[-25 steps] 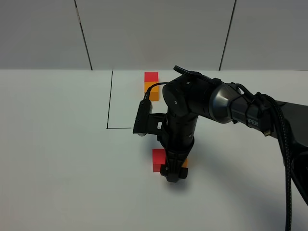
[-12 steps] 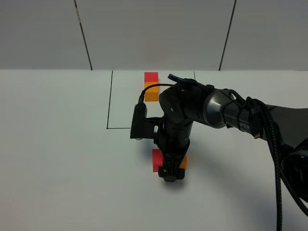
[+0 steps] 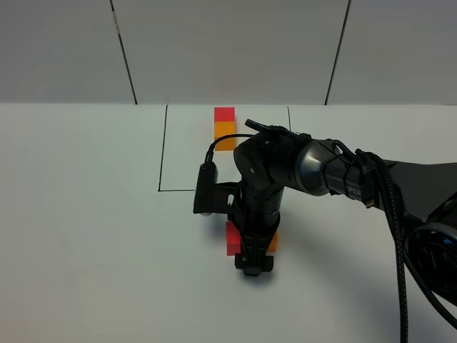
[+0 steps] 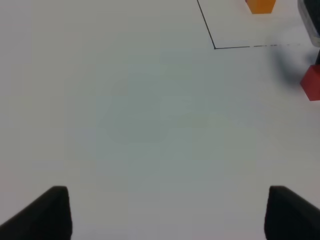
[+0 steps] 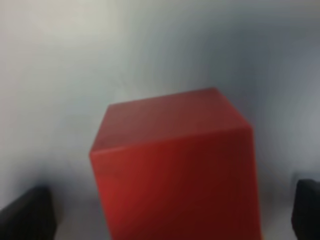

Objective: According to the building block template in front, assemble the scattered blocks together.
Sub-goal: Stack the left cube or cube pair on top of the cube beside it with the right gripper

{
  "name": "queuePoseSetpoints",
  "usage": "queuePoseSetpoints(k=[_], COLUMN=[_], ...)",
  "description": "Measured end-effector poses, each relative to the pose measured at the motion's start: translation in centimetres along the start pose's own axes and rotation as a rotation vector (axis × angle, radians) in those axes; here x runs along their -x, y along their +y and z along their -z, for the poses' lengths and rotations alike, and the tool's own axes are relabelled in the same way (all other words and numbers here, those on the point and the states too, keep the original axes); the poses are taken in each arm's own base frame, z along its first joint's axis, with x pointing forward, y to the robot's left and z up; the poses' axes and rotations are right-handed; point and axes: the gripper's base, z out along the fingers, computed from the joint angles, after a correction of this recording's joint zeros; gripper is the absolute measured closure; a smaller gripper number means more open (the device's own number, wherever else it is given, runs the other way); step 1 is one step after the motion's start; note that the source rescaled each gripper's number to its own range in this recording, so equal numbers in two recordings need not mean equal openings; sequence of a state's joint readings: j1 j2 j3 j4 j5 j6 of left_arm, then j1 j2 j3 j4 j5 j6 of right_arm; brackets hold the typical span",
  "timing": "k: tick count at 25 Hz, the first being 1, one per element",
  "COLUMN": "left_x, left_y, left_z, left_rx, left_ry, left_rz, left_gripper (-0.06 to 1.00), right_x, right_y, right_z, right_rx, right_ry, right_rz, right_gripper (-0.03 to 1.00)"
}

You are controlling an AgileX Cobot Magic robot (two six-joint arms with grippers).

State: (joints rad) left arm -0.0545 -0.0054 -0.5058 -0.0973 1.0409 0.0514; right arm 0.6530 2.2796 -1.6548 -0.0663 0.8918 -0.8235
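Starting on the left, the left gripper (image 4: 167,215) hangs over the white table (image 3: 86,236) with its fingers (image 4: 47,212) spread wide and nothing between them. Moving in, there's a black outline (image 3: 163,153) drawn on the table, and at its back edge sits the template: a template red block (image 3: 224,113) showing right above a template orange block (image 3: 226,133). Can't tell if they're stacked or one's behind the other. Closer to the front, outside the outline, is the loose red block (image 3: 231,239). The right gripper (image 3: 255,266) points straight down just beside it. A loose orange block (image 3: 273,242) peeks out on the gripper's other side, mostly hidden. The right wrist view is blurry and mostly red block, with the dark fingers (image 5: 24,212) wide apart at either side, so that pincer is spread and not pinching. The right arm (image 3: 343,171) comes in from the right.
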Motion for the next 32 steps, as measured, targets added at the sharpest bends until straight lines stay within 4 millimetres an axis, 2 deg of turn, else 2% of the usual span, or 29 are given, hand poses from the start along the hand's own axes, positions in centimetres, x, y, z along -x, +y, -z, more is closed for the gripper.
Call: queuePoseSetpoints(k=[6, 15, 20, 24, 28, 32], left_x=[0.0, 0.0, 0.0, 0.0, 0.0, 0.0], left_y=[0.0, 0.0, 0.0, 0.0, 0.0, 0.0], left_z=[0.0, 0.0, 0.0, 0.0, 0.0, 0.0], left_rx=[0.000, 0.000, 0.000, 0.000, 0.000, 0.000], left_ry=[0.000, 0.000, 0.000, 0.000, 0.000, 0.000], left_rz=[0.000, -0.001, -0.001, -0.001, -0.001, -0.001], left_gripper=[0.29, 0.29, 0.29, 0.29, 0.29, 0.29], right_x=[0.0, 0.3, 0.4, 0.4, 0.8, 1.9], right_y=[0.2, 0.4, 0.3, 0.3, -0.1, -0.6], right_z=[0.0, -0.1, -0.1, -0.1, 0.7, 3.3], right_rx=[0.013, 0.011, 0.006, -0.001, -0.022, 0.015], right_ry=[0.002, 0.002, -0.002, -0.005, -0.045, -0.129], right_rz=[-0.012, -0.005, -0.019, -0.093, -0.257, -0.532], right_gripper=[0.32, 0.84, 0.84, 0.84, 0.84, 0.84])
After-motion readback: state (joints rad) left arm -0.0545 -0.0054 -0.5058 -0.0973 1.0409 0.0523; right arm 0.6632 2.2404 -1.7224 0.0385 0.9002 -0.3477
